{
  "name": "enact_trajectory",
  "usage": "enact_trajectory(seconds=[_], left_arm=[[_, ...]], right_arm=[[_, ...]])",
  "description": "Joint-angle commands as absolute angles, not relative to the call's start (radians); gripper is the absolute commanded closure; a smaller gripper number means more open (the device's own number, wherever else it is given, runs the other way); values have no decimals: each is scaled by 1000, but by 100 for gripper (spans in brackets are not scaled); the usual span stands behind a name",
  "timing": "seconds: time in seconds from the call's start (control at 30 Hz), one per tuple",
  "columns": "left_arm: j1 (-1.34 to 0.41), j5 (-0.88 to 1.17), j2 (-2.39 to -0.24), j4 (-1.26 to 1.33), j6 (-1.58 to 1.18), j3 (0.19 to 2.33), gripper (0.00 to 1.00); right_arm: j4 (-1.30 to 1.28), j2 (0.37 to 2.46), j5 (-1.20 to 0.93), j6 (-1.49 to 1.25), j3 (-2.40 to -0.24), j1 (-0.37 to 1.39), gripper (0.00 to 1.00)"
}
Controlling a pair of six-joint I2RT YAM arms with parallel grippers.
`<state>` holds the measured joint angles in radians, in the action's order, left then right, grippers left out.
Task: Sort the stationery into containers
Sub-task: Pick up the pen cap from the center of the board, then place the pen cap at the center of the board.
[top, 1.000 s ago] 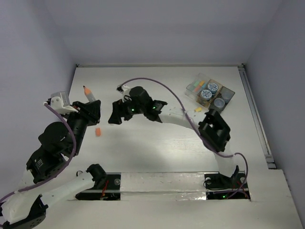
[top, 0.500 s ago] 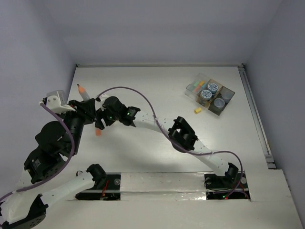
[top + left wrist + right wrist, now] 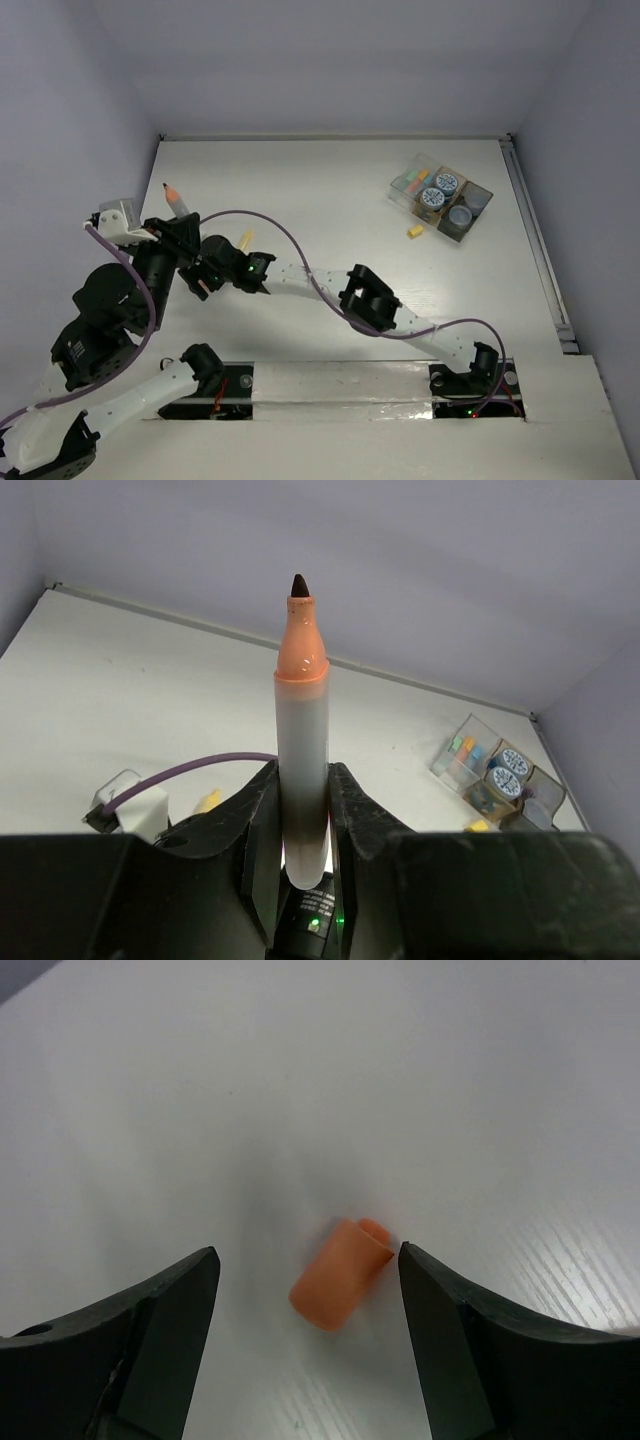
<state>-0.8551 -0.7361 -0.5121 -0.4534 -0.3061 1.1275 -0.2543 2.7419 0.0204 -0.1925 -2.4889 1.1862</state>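
Note:
My left gripper (image 3: 172, 230) is shut on a marker (image 3: 302, 730) with a grey-white barrel and an orange, dark-tipped end; it also shows in the top view (image 3: 176, 199). My right gripper (image 3: 308, 1254) is open, low over the table, its jaws either side of a small orange cap (image 3: 340, 1272) without touching it. In the top view the right gripper (image 3: 201, 281) sits just right of the left one and hides the cap. The clear box (image 3: 412, 184) and the dark tray (image 3: 477, 202) with round jars (image 3: 446, 183) stand at the far right.
A small yellow block (image 3: 412, 232) lies on the table in front of the clear box. A yellowish piece (image 3: 243, 240) shows by the right wrist. The right arm and its purple cable (image 3: 290, 240) stretch across the table's middle. Walls bound the far and left sides.
The right arm has come down and a little left to the orange cap beside the left gripper. The left gripper keeps the marker and has shifted slightly.

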Motion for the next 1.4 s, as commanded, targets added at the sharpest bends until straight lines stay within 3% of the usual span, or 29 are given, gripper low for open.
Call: enact_trajectory(seconds=[0.0,0.2,0.3,0.53,0.8,0.93,1.07,1.37], left_arm=[[-850,-716,-473,-411,-295,1124,100],[-850,-693,-454,-405,-288,1114,100],[-850,-690,-456,-400,-281,1111,100],[-850,-677,-456,-397,-284,1100,100],[-850,-626,-477,-373,-310,1092,100],[-850,-563,-491,-316,-318,1054,100],[-850,-444,-492,-210,-319,956,100],[-850,-49,-532,86,-328,819,100]], right_arm=[[-215,2790,123,-147,-2508,1190,24],[-195,2793,196,-140,-2480,1190,31],[-193,2787,213,-137,-2468,1190,43],[-86,2701,164,-132,-2313,1190,84],[92,2411,61,-109,-2134,1178,90],[308,2124,60,-156,-1684,1138,91],[354,1932,77,-190,-1397,1108,91],[333,1744,126,-198,-990,997,93]])
